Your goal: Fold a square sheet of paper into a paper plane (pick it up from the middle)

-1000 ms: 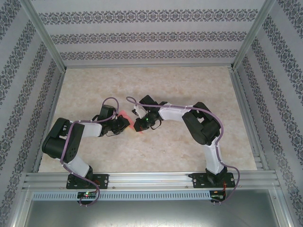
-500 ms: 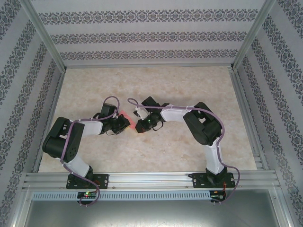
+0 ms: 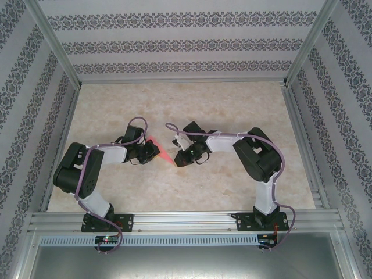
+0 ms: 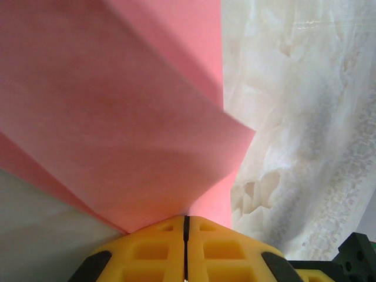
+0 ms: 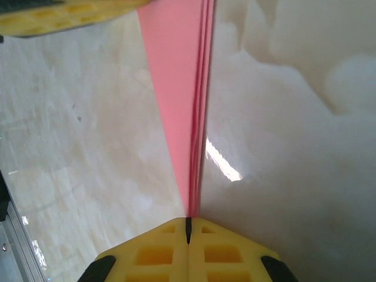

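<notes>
The salmon-pink paper sheet (image 4: 117,117) is folded into several layers. The left tool (image 4: 185,222) and right tool (image 5: 188,223) both pinch it closed. The wing creases seem not yet done.

Readable text, labels, brands, numbers, signs: none legible on any surface in these views.

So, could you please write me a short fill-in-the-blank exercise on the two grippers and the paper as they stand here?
1. The left gripper is ____ on the folded sheet of paper.
2. The right gripper pinches the same sheet, which is ____ in colour.
3. The fingers of both grippers are ____ in colour.

Missing words: shut; pink; yellow.
</notes>
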You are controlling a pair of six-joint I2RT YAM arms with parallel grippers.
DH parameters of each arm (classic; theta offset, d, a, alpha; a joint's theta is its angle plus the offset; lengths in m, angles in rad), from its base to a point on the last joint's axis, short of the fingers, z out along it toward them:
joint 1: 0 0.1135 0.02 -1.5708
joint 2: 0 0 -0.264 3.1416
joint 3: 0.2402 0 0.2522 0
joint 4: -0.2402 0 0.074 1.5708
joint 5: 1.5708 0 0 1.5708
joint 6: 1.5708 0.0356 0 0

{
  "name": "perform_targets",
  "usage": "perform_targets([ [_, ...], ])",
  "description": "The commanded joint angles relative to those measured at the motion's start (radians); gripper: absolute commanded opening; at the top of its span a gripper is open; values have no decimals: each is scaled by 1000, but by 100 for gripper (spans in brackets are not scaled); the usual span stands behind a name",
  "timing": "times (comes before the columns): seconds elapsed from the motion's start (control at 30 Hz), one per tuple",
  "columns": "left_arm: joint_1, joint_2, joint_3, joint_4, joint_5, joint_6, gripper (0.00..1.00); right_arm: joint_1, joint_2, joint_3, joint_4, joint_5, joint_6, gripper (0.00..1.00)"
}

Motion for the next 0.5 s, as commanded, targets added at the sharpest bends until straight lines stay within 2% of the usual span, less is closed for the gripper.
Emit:
perform_targets([
  [0.0,9,47,-25,-107,-94,39,10,-4,-70,-25,-59,22,-6,2],
  [0.17,11,27,-20,-88,-65,61,10,24,-96,12,60,8,56,2],
  [0.47,9,8,-11,-78,-41,75,10,61,64,173,55,23,77,1],
])
